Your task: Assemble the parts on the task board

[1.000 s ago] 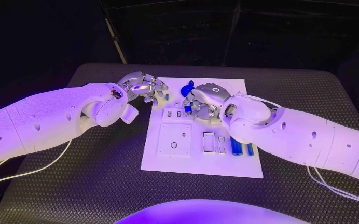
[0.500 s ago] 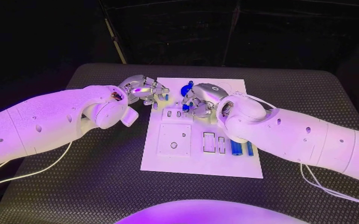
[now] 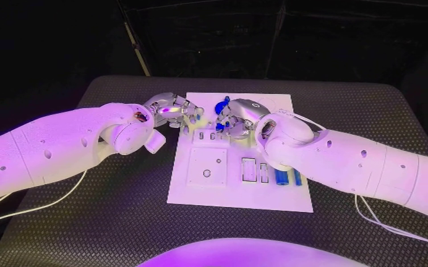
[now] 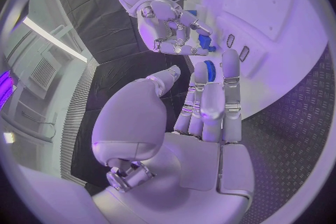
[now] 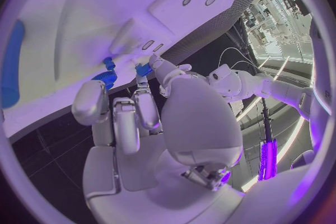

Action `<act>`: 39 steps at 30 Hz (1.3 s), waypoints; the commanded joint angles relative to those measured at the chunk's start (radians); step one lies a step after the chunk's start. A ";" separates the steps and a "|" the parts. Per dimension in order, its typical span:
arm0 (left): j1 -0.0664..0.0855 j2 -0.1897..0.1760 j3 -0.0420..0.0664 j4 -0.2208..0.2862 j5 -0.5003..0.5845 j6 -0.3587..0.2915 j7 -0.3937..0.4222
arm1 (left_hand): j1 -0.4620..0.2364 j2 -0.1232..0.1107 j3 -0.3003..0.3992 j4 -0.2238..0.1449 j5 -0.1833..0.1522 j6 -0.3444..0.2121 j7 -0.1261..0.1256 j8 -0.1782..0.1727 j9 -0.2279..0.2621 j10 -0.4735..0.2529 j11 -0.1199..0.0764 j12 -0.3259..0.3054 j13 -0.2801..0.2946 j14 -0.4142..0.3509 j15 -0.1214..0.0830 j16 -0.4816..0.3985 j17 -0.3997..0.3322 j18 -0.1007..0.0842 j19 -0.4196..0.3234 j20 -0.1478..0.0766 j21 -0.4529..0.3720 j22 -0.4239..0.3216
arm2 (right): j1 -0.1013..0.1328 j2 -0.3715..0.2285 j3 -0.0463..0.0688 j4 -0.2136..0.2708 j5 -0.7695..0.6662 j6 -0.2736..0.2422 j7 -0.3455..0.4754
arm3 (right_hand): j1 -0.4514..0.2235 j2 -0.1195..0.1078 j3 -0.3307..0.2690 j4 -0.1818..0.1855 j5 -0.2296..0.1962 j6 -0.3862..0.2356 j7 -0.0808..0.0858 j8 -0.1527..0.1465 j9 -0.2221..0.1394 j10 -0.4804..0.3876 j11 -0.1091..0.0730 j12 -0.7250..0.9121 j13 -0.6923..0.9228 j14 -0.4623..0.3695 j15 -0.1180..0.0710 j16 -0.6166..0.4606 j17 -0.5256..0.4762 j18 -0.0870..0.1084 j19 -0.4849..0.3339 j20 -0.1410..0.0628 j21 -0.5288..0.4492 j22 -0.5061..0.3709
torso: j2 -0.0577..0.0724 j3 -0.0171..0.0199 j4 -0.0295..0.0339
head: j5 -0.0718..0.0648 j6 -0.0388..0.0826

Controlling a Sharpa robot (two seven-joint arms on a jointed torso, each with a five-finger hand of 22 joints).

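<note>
Blue parts (image 3: pixel 222 107) sit pinched in the right hand (image 3: pixel 235 118) at the task board's (image 3: pixel 268 196) twelve o'clock end while the left hand (image 3: pixel 175 110), fingers loosely spread and holding nothing, hovers at its ten o'clock edge; seating them in a slot likely follows.

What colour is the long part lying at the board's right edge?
Blue: the long part lies on the white board by the right arm, best seen in the head view.
</note>
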 commanded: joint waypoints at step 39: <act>-0.037 0.044 0.001 0.006 0.042 0.000 0.055 | -0.075 0.116 -0.319 0.185 0.000 0.068 -0.012 -0.184 -0.186 0.082 -0.013 0.179 0.093 0.150 -0.014 0.329 0.330 -0.060 0.216 -0.015 0.438 0.494 | -0.002 -0.047 0.000 0.078 0.066 -0.184 0.068 | -0.001 0.002 -0.005 0.005 0.030 0.007 0.001 -0.002 0.003 0.002 0.008 0.003 0.021 0.097 0.007 0.004 0.240 0.005 0.007 0.010 0.002 0.007 | 0.000 -0.0004 0.0007 | 0.006 0.017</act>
